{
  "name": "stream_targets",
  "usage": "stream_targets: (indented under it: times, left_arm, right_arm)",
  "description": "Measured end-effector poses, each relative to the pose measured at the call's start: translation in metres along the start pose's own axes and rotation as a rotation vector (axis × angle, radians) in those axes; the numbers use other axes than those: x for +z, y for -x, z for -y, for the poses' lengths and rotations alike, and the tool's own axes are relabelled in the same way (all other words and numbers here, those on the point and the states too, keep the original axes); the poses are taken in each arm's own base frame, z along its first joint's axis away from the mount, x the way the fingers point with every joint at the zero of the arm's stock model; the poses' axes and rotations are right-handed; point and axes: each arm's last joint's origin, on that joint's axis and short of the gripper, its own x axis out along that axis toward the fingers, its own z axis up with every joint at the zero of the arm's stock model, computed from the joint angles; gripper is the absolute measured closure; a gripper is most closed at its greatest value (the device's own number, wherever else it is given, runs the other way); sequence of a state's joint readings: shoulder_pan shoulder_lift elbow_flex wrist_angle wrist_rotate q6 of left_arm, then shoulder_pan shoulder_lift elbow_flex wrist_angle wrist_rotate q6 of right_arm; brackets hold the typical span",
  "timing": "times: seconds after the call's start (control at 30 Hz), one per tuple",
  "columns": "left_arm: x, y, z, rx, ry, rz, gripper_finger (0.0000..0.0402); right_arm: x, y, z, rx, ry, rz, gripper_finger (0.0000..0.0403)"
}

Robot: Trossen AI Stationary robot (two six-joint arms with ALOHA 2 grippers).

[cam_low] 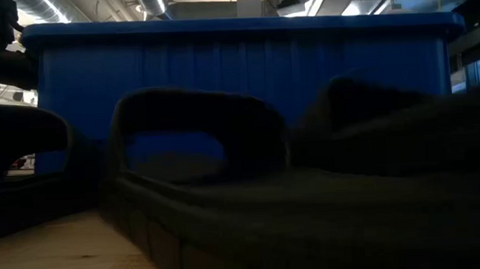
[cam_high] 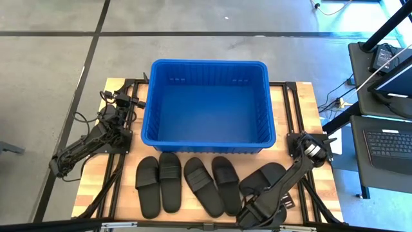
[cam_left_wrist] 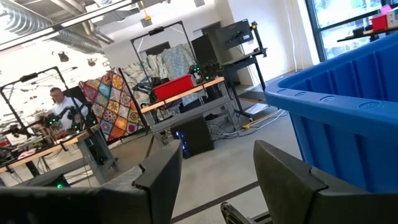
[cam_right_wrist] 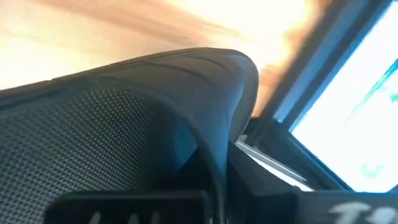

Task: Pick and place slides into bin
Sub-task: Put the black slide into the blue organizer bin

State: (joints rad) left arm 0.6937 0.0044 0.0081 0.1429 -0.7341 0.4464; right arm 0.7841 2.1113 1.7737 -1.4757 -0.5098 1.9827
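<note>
The blue bin (cam_high: 207, 106) stands at the far middle of the wooden table. Several black slides lie soles down in a row along its near side, among them a left pair (cam_high: 159, 183) and a middle pair (cam_high: 214, 185). My right gripper (cam_high: 256, 207) is at the near right, shut on another black slide (cam_high: 264, 177), which fills the right wrist view (cam_right_wrist: 124, 112). My left gripper (cam_high: 133, 101) waits open by the bin's left wall, its fingers (cam_left_wrist: 273, 180) holding nothing. The blue bin wall (cam_left_wrist: 348, 118) shows beside them. My right gripper is shut on the slide's near end; the gripper's own body hides the place of contact. The fingers slant down toward the table's near left. The textured footbed (cam_right_wrist: 93, 130) and a smooth raised edge (cam_right_wrist: 211, 68) rise right in front of the wrist camera. Whether the slide is clear of the table cannot be told.
Black frame rails (cam_high: 293, 109) run along the table beside the bin. A desk with a keyboard (cam_high: 386, 142) stands off the table's right edge. Beyond the table, the left wrist view shows benches, a red box and a person (cam_left_wrist: 59, 106) far off.
</note>
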Motion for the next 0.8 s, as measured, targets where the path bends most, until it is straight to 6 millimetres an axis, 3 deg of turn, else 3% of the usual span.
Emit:
stream_targets:
  times: [0.2,0.37,0.63,0.8]
  left_arm:
    - [0.0,0.0,0.001,-0.019,0.001,0.009,0.0207]
    - [0.0,0.0,0.001,-0.034,0.0,0.016,0.0207]
    - [0.0,0.0,0.001,-0.041,0.0,0.02,0.0207]
    - [0.0,0.0,0.001,-0.041,0.0,0.02,0.0207]
  right_arm:
    - [-0.007,0.023,0.015,0.006,0.001,0.008,0.0388]
    - [-0.013,0.049,0.024,0.163,0.071,0.1,0.0388]
    - [-0.015,0.127,0.034,0.583,0.25,0.395,0.0389]
    - [-0.004,0.174,0.048,0.753,0.382,0.781,0.0389]
